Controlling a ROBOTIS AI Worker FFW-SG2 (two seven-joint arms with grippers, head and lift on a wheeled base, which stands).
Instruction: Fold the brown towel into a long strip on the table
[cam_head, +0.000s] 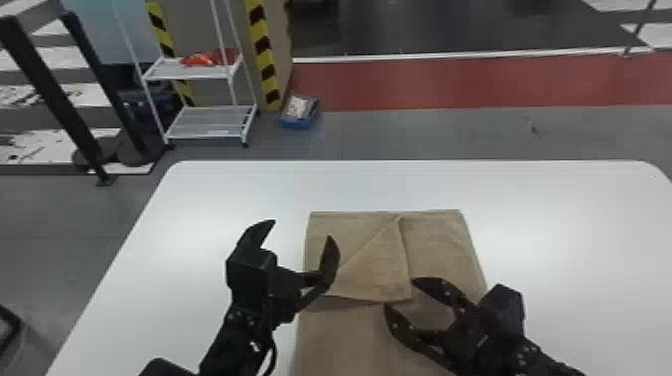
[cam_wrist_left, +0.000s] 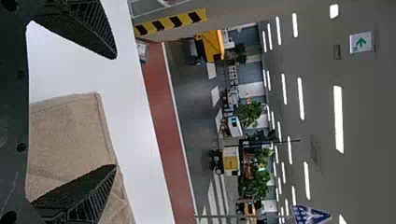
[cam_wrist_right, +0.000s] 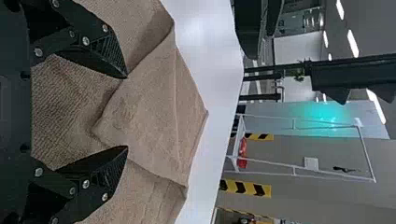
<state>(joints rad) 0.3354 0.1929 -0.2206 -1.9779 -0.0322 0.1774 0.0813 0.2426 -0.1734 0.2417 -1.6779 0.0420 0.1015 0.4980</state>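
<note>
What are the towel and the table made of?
The brown towel looks like soft, fuzzy cloth, maybe cotton: the surface is matte and finely textured, and it bends into floppy folds. The table has a smooth white top with soft, blurry shine, so it could be plastic or a coated board; I can't tell which.

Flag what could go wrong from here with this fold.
The flap lies slanted on the towel, so further folding could trap a crooked crease. The right end effector is open near the flap's corner and might grab several layers at once. The left end effector straddles the towel's side edge in the head view; closing there could bunch it.
</note>
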